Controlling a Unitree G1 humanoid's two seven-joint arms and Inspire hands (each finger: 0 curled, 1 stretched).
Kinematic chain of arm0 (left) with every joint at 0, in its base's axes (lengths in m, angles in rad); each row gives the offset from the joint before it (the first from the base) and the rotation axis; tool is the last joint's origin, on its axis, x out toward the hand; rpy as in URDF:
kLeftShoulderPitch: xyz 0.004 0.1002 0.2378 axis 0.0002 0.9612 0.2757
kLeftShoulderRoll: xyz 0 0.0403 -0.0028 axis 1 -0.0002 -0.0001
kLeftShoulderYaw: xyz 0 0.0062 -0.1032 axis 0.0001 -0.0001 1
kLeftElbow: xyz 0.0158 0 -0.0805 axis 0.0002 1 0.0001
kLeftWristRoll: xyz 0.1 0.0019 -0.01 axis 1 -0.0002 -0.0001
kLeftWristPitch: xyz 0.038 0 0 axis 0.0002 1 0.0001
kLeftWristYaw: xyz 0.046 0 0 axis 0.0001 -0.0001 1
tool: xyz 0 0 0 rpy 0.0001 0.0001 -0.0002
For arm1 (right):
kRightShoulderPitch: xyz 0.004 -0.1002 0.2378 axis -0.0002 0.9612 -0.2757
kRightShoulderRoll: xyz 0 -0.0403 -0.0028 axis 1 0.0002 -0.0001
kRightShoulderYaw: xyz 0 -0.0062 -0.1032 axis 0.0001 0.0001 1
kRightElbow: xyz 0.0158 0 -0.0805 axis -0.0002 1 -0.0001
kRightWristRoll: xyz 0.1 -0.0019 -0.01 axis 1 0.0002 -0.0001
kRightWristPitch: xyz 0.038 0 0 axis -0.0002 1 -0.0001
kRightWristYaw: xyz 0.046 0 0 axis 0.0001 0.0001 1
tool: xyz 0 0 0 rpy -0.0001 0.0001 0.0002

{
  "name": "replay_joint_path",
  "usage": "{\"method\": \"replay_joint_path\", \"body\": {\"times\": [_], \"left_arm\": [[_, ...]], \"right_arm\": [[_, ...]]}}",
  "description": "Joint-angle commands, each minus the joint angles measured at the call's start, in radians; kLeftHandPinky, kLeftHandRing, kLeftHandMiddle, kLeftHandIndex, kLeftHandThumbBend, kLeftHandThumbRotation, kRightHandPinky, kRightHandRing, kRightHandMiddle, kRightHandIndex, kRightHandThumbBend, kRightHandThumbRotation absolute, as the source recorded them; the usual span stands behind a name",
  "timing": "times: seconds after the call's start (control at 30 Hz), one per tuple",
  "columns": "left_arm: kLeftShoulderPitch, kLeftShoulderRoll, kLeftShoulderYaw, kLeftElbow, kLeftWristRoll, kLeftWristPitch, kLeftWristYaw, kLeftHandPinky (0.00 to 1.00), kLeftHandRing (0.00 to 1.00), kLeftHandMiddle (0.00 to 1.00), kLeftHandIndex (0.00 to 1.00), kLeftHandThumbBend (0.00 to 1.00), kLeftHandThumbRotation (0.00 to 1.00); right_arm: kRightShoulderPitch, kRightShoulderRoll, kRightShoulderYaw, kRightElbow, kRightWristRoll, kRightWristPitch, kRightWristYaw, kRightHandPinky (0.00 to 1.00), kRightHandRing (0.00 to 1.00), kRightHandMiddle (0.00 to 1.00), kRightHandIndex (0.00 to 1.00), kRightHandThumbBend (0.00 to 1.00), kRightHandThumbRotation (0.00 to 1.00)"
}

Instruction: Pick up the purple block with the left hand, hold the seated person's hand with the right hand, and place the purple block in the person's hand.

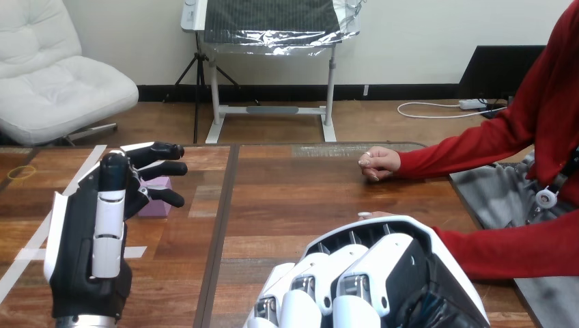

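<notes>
0 steps done. Left hand (95,232) at 9 o'clock, fingers (164,168) released beside block (156,199) on desk (287,205). Right hand (382,273), 5 o'clock, over person's near hand (366,214); grip can't tell.

One purple block (157,203); two robot hands (89,236) (372,277); two person's arms (450,154) (509,247); one table (293,198).

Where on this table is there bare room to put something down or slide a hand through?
The broad middle of the table is bare, between the purple block and the person's fisted hand. So is the near strip between the left hand and right hand. It is crowded at the block, where the left hand reaches.
</notes>
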State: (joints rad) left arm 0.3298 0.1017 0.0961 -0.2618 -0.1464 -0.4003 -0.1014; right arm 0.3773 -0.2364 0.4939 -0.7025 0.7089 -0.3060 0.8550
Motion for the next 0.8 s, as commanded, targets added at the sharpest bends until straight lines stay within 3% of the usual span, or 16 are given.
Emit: {"method": "replay_joint_path", "body": {"times": [0.0, 0.43, 0.47, 0.5, 0.53, 0.57, 0.63, 0.77], "left_arm": [[-0.055, -0.007, -0.001, -0.019, 0.004, -0.002, 0.001, 0.44, 0.64, 0.67, 0.57, 0.49, 1.0], [-0.062, -0.012, -0.006, -0.006, 0.003, -0.012, 0.0, 0.43, 0.64, 0.67, 0.57, 0.48, 1.0], [-0.061, -0.013, -0.006, -0.006, 0.006, -0.012, 0.001, 0.43, 0.64, 0.67, 0.57, 0.48, 1.0], [-0.061, -0.013, -0.006, -0.005, 0.009, -0.012, 0.002, 0.43, 0.64, 0.67, 0.57, 0.48, 1.0], [-0.061, -0.013, -0.006, -0.005, 0.011, -0.011, 0.003, 0.43, 0.64, 0.67, 0.57, 0.48, 1.0], [-0.061, -0.014, -0.007, -0.005, 0.011, -0.01, 0.004, 0.43, 0.64, 0.67, 0.57, 0.48, 1.0], [-0.062, -0.015, -0.008, -0.005, 0.012, -0.007, 0.005, 0.43, 0.64, 0.67, 0.57, 0.49, 1.0], [-0.064, -0.015, -0.01, 0.0, 0.008, -0.012, 0.002, 0.43, 0.64, 0.67, 0.56, 0.49, 1.0]], "right_arm": [[-0.037, -0.008, -0.011, -0.022, 0.013, -0.006, 0.02, 0.0, 0.32, 0.46, 0.36, 0.0, 0.89], [-0.041, -0.008, -0.018, -0.013, 0.021, -0.006, 0.025, 0.0, 0.32, 0.46, 0.36, 0.0, 0.89], [-0.151, 0.048, -0.079, 0.022, -0.05, 0.063, -0.126, 0.0, 0.32, 0.46, 0.36, 0.0, 0.89], [-0.233, 0.091, -0.124, 0.048, -0.103, 0.116, -0.239, 0.01, 0.38, 0.54, 0.44, 0.2, 0.91], [-0.288, 0.119, -0.154, 0.064, -0.139, 0.152, -0.316, 0.03, 0.45, 0.6, 0.52, 0.36, 0.93], [-0.319, 0.164, -0.171, 0.106, -0.189, 0.132, -0.36, 0.06, 0.51, 0.65, 0.59, 0.49, 0.95], [-0.326, 0.202, -0.172, 0.147, -0.231, 0.089, -0.371, 0.16, 0.58, 0.72, 0.7, 0.66, 0.97], [-0.397, 0.201, -0.206, 0.242, -0.215, 0.076, -0.37, 0.27, 0.71, 0.81, 0.85, 0.86, 0.99]]}}
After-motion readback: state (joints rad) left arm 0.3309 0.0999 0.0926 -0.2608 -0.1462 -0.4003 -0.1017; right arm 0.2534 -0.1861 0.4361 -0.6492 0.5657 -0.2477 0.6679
